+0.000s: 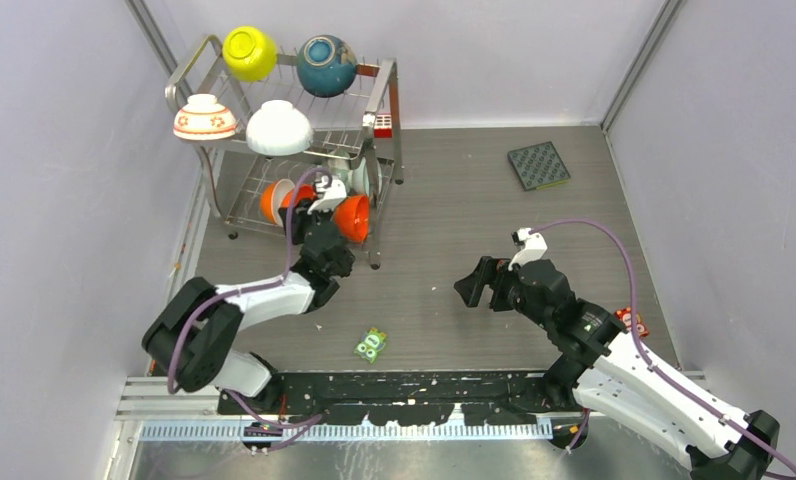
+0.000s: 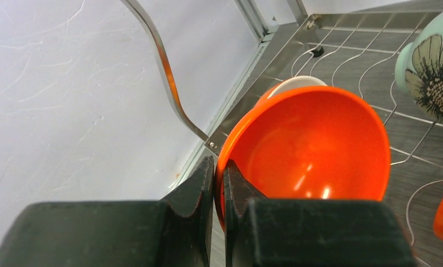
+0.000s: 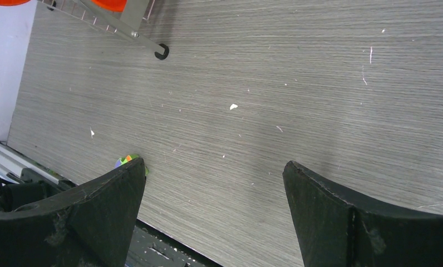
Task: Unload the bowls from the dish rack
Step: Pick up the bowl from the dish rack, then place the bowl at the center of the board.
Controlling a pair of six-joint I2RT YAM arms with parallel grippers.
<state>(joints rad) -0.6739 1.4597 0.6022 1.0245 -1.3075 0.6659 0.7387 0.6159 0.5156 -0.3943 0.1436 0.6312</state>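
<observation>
Left gripper (image 2: 219,167) is clenching the rim of an orange bowl (image 2: 314,144) at the lower tier of the dish rack (image 1: 379,95); right gripper (image 3: 213,172) is hovering spread wide, well right of the dish rack, grasping nothing.

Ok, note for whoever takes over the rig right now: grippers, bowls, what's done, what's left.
Left gripper: shut on the orange bowl by its rim, at the lower tier of the dish rack.
Right gripper: open, empty, over the table.
Upper tier: yellow-green bowl, teal bowl, flowered bowl, white bowl.
Lower tier also: second orange bowl, pale green bowl.
Done: no bowl on the table yet. Left: every bowl.
</observation>
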